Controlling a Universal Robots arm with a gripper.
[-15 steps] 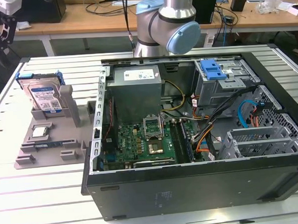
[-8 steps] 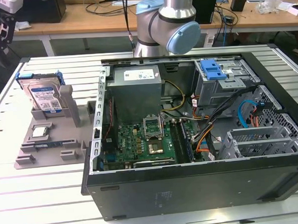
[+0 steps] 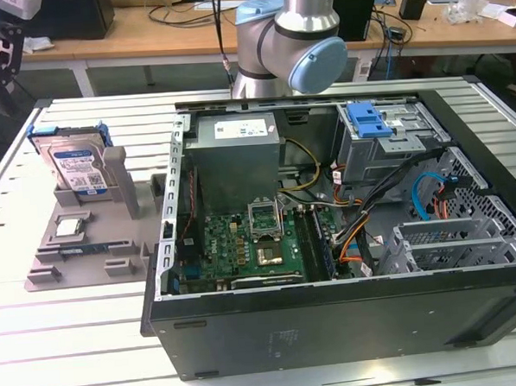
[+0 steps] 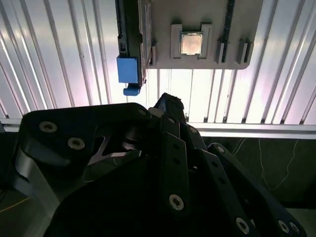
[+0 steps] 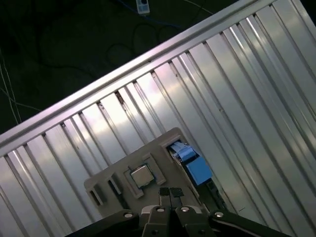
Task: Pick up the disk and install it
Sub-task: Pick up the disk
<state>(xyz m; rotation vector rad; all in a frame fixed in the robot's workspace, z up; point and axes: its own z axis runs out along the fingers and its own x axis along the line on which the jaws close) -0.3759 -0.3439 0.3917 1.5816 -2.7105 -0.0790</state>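
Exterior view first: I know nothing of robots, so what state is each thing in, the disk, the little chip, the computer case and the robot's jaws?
Disk: standing on edge in the grey holder, not gripped.
Chip: lying flat in its pocket on the holder.
Computer case: lying on its side, side panel off, insides open.
Jaws: closed together in the first wrist view, holding nothing.

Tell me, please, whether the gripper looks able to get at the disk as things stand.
Probably yes: the disk stands upright in the grey holder with nothing above it, and the gripper hangs over that holder, though its fingers are shut.
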